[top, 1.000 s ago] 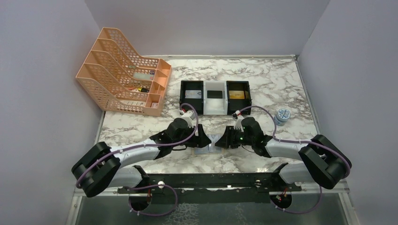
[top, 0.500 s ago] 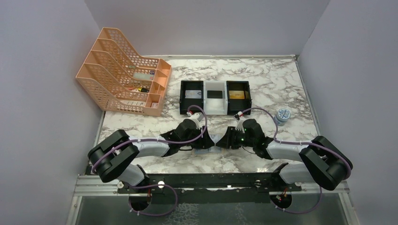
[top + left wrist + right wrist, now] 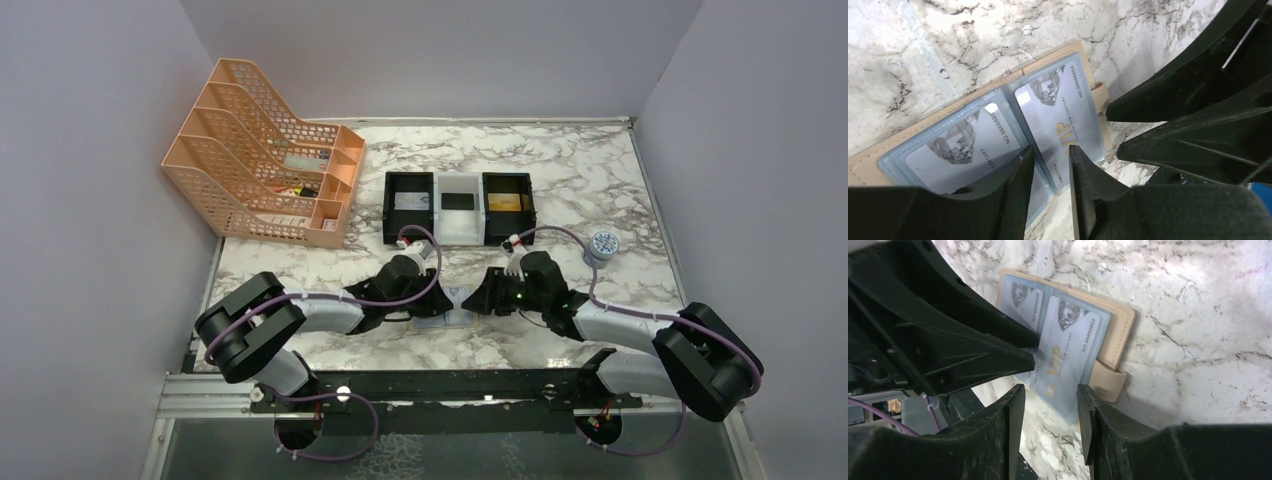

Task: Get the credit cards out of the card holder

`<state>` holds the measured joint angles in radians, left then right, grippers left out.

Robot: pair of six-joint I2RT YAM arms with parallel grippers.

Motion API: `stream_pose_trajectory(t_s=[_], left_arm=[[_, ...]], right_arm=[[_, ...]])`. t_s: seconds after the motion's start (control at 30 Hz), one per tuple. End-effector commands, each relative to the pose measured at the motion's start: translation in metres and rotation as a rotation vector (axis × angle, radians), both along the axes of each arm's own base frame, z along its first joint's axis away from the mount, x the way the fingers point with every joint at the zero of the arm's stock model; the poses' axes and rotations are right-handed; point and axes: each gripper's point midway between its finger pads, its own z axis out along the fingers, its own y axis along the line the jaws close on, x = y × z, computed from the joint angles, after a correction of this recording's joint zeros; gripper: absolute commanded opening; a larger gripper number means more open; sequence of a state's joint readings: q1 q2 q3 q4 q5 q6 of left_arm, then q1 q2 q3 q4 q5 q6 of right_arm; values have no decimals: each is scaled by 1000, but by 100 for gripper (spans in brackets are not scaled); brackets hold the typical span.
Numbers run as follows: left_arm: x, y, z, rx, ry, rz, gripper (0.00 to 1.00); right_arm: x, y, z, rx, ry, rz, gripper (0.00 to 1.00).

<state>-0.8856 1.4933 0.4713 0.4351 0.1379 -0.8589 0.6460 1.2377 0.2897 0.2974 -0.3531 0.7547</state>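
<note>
The card holder [image 3: 1048,61] lies open and flat on the marble, tan outside with clear blue-grey sleeves. Two credit cards sit in the sleeves: a grey VIP card [image 3: 1060,115] and a second grey card [image 3: 963,150]. My left gripper [image 3: 1049,155] stands low over the holder's middle fold at its near edge, jaws narrow but apart, nothing clamped. My right gripper [image 3: 1050,395] is open over the near corner of the VIP card [image 3: 1068,350], beside the tan strap loop [image 3: 1108,380]. In the top view both grippers meet over the card holder [image 3: 452,320].
Three trays [image 3: 459,228], black, white and black, stand behind the grippers, each with a card in it. An orange mesh file rack [image 3: 265,180] fills the back left. A small round blue-and-white tin [image 3: 602,243] sits at the right.
My left arm has come down onto the holder, and its jaws have narrowed. The right arm has shifted only slightly.
</note>
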Motion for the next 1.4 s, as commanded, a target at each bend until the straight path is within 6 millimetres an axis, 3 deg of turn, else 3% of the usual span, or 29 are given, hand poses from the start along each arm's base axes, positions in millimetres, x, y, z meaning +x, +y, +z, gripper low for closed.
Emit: stream_pose_trajectory(t_s=[0.0, 0.13, 0.3, 0.6, 0.87, 1.17, 1.37], left_arm=[[3, 2, 4, -24, -26, 30, 34], [3, 3, 1, -25, -21, 33, 33], [2, -1, 4, -50, -27, 22, 32], [1, 0, -6, -48, -4, 37, 28], [-2, 7, -2, -81, -9, 70, 26], [-3, 11, 1, -105, -10, 95, 25], [-2, 8, 0, -115, -2, 93, 25]], right_arm=[[11, 7, 22, 45, -63, 3, 44], [11, 12, 22, 59, -58, 22, 44], [10, 11, 1, 11, -6, 25, 43], [13, 5, -15, -24, 26, -20, 43], [11, 5, -4, 18, 21, -42, 43], [18, 9, 39, 99, -69, -58, 43], [14, 13, 29, 87, -40, -16, 43]])
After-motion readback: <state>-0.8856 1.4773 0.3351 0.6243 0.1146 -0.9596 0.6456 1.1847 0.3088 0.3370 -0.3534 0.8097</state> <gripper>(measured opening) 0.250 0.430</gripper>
